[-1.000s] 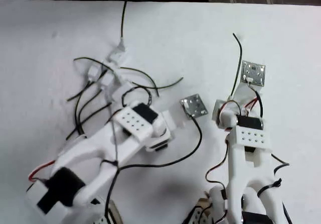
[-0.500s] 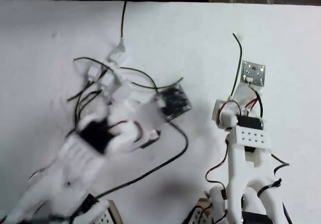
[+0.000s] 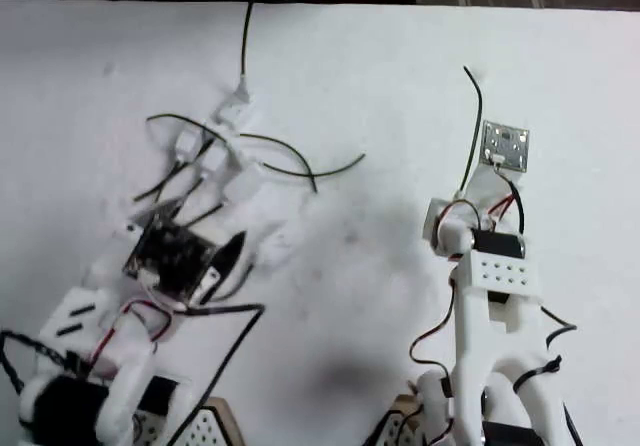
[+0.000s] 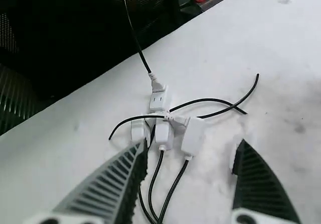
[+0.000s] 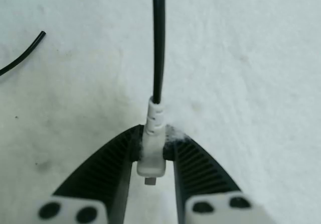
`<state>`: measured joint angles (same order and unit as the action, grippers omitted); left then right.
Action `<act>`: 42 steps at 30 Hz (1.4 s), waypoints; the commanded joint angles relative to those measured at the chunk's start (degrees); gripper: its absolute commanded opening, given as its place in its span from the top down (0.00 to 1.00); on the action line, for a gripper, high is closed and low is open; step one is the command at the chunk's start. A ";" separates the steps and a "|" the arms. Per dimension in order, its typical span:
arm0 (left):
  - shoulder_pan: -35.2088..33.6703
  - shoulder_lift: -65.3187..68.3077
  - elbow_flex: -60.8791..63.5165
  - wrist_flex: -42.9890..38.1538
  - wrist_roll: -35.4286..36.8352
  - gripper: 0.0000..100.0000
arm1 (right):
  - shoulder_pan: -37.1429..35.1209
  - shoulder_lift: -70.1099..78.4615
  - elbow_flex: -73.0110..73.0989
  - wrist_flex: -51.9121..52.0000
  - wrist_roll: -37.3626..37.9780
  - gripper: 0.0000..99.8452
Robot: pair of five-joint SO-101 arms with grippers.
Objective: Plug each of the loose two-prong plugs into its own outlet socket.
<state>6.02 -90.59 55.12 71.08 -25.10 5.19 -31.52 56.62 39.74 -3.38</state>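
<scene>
Overhead, the white tabletop (image 3: pixel 400 76) carries a cluster of white plug and socket bodies (image 3: pixel 215 156) on its left half. Thin black cords (image 3: pixel 300 166) loop out of the cluster in several directions. The left arm (image 3: pixel 100 336) lies low at the near left corner, its wrist end just on the near side of the cluster. The right arm (image 3: pixel 495 286) stands at the near right and points toward the far edge. A long black cord (image 3: pixel 472 116) runs from its front end across the tabletop. The two arms are well apart.

From the left wrist, the left end effector (image 4: pixel 192 144) is open, its ribbed dark fingers (image 4: pixel 125 176) spread wide with nothing between them. Past the fingertips three white bodies lie side by side, close against each other, each with a cord trailing toward the camera. A fourth white body (image 4: pixel 158 98) sits just beyond them on a cord that leads toward the far edge. I cannot tell whether any prongs are seated in a socket.

From the right wrist, the right end effector (image 5: pixel 154 139) is closed on a white plug (image 5: pixel 152 156), pinched between both fingers just above the tabletop. The long black cord leaves the plug's ribbed collar and runs straight away. A small grey stub (image 5: pixel 149 180) shows at the plug's near end. A loose cord end (image 5: pixel 22 56) lies off to one side, well apart from the plug
</scene>
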 commanded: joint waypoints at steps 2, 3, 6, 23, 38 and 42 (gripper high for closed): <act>-3.30 -6.46 5.19 -1.32 -1.41 0.72 | 0.31 -1.71 -0.53 -0.92 0.09 0.98; -3.91 -7.08 6.07 -1.32 -1.76 0.72 | 0.31 -1.71 -0.53 -0.92 0.09 0.98; -4.70 -6.55 8.88 -1.58 -2.20 0.72 | 0.31 -1.71 -0.44 -0.92 0.09 0.98; -1.89 38.55 0.97 -16.26 -4.13 0.72 | -1.54 -1.63 -0.26 -0.75 0.09 0.98; 13.76 72.75 -13.10 -20.66 -2.20 0.75 | -1.01 -1.63 -0.26 -0.84 2.02 0.98; 15.60 83.21 -21.89 -16.18 -2.11 0.75 | -1.10 -1.63 -0.26 -0.84 2.11 0.98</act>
<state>20.18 -13.14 40.18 52.70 -27.82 3.96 -31.52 56.62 39.74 -1.98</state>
